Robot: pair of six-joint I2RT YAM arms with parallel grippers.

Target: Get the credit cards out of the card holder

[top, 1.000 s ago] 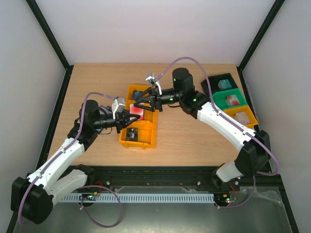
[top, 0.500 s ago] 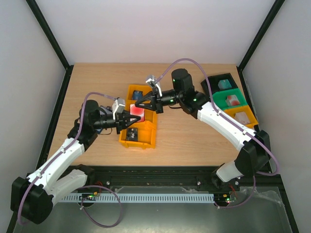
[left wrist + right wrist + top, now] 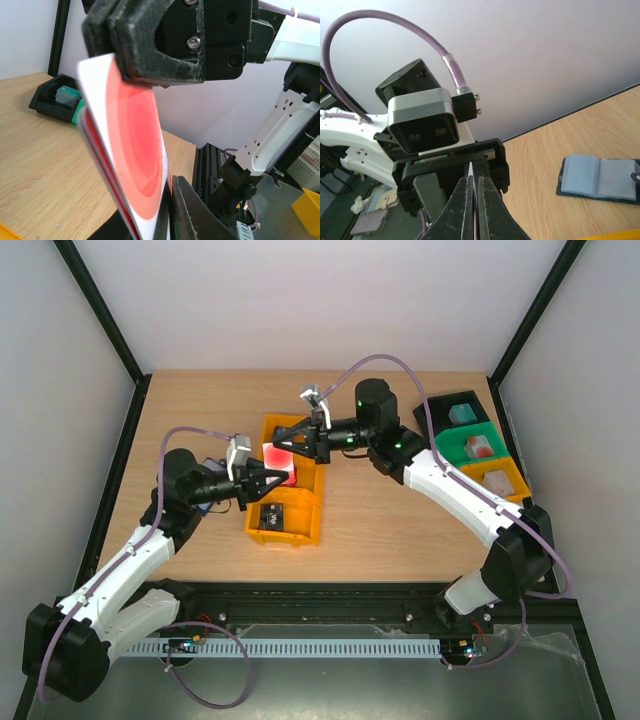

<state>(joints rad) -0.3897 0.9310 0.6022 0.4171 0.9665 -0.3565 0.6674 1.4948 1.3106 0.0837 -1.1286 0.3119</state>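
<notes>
Bare table (image 3: 390,520) lies open to the left, behind and right of the yellow bin (image 3: 285,536), bounded by black frame posts, with trays (image 3: 452,448) at the right edge. Above the bin the two arms meet. The right gripper (image 3: 290,443) is pinched tight on the top edge of a red card (image 3: 280,462). The left gripper (image 3: 268,480) stands narrow around the card's lower edge; whether it grips cannot be told. The card hangs tilted, its long axis running from one gripper to the other, red face toward the left wrist camera. The holder (image 3: 597,177) lies open, pale blue inside up, flat on the table beside the bin. A second ago the right jaws stood apart and slightly nearer the front.
</notes>
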